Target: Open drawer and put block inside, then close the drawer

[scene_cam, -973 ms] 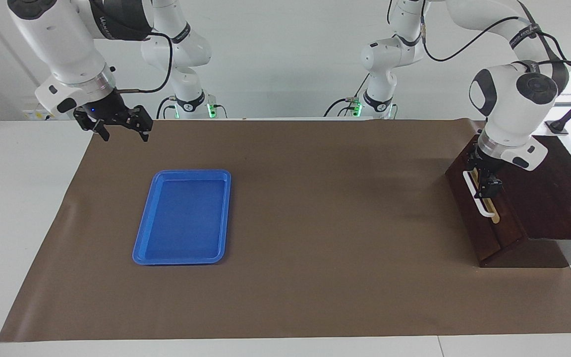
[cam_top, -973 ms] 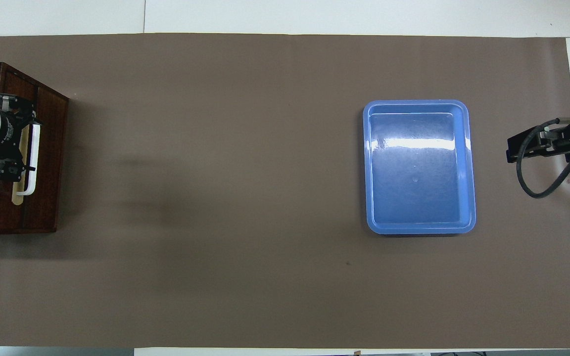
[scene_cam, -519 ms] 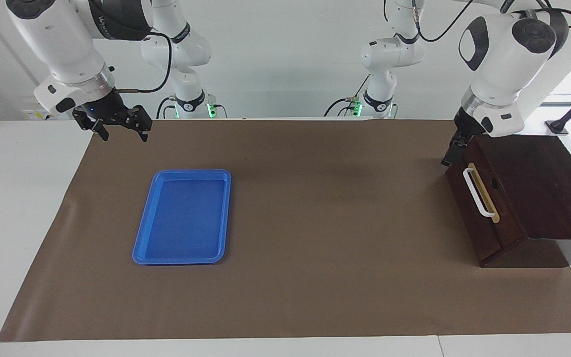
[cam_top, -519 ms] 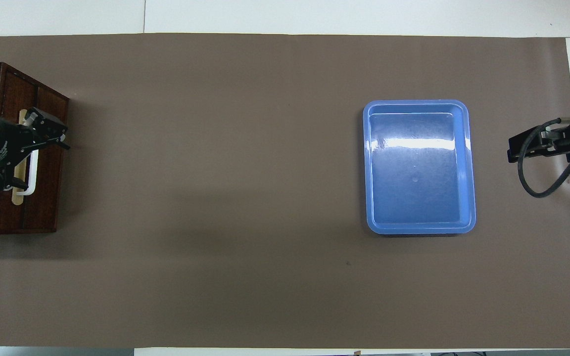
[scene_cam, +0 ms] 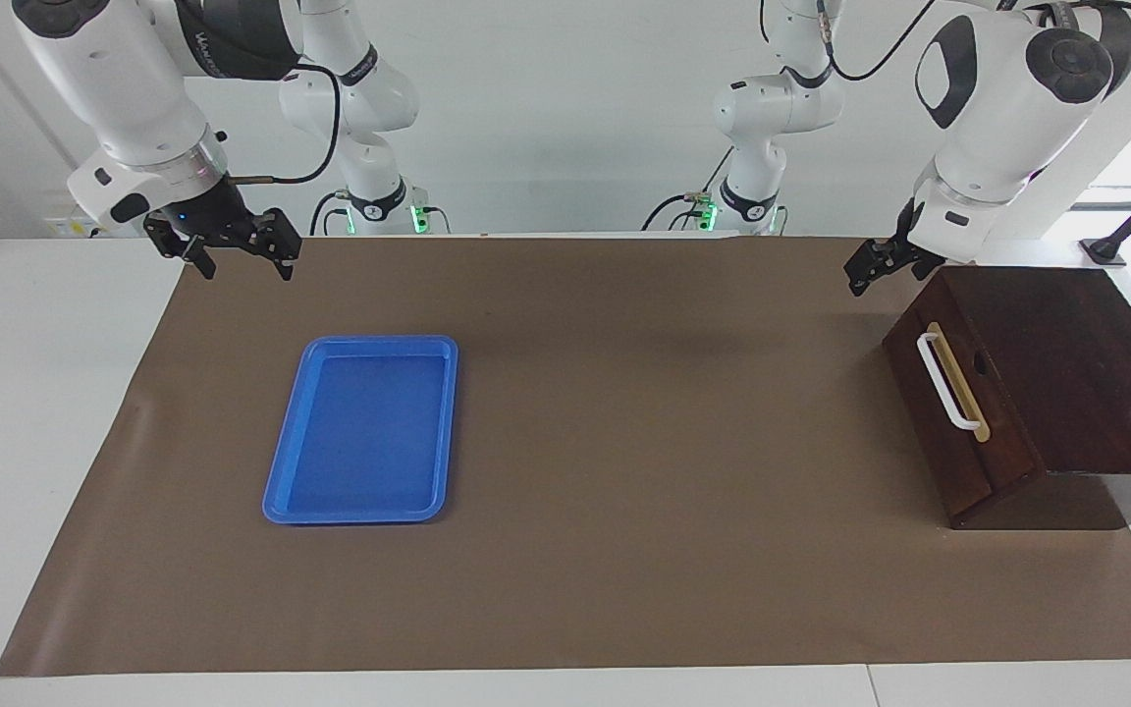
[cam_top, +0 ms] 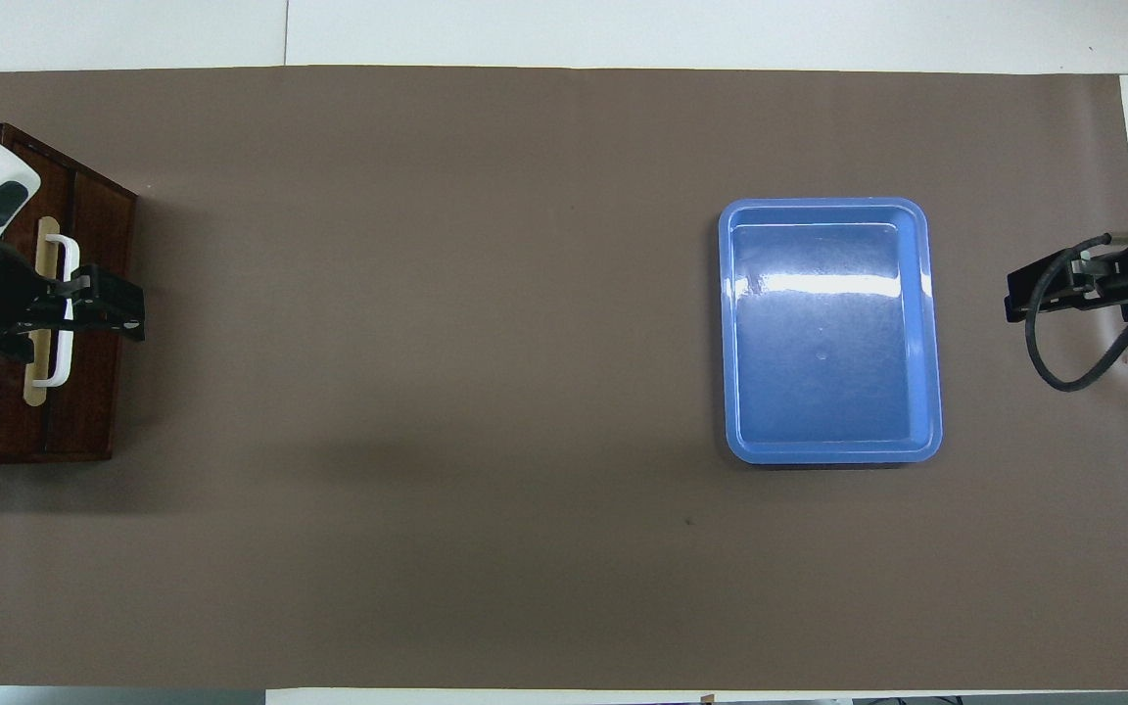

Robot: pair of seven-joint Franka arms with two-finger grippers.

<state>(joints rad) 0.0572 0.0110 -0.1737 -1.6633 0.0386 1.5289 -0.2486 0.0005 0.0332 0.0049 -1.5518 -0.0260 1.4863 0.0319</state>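
The dark wooden box stands at the left arm's end of the table, its drawer pushed in. The white bar handle on the tan strip is free; from overhead the handle is partly covered by the arm. My left gripper hangs open and empty in the air above the box's front corner, clear of the handle; overhead, the left gripper sits over the drawer front. My right gripper waits open and empty, raised over the mat's edge at the other end. The block is out of view.
A shallow blue tray lies empty on the brown mat toward the right arm's end, also seen from above as the tray. The right gripper and its cable hang beside it.
My left gripper has left the drawer handle, risen and turned above the drawer front. The drawer stays shut. The right arm has not moved.
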